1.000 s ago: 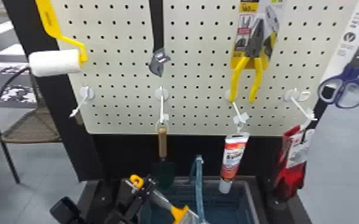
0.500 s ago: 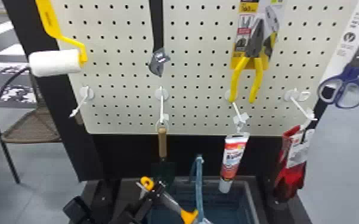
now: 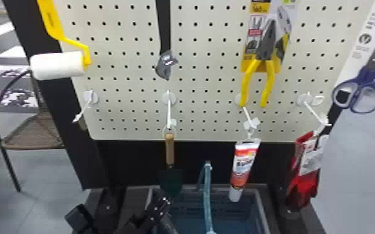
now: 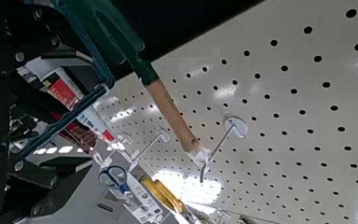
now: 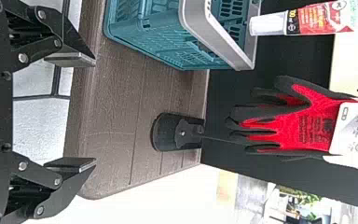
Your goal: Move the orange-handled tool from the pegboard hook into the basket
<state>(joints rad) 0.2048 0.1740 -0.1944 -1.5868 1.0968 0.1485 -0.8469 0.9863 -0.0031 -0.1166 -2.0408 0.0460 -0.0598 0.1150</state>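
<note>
In the right wrist view, upper centre, the basket (image 5: 144, 35) is of smooth plastic; at right, the gloves (image 5: 307, 123) are of matt cloth. In the left wrist view, the pegboard (image 4: 272, 128) is smooth and glossy; at centre, the trowel handle (image 4: 170, 109) is of wood.

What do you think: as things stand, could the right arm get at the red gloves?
Probably yes: its jaws stand open, and the red gloves hang beside the basket, clear of it, with no other item covering their red palm side.
</note>
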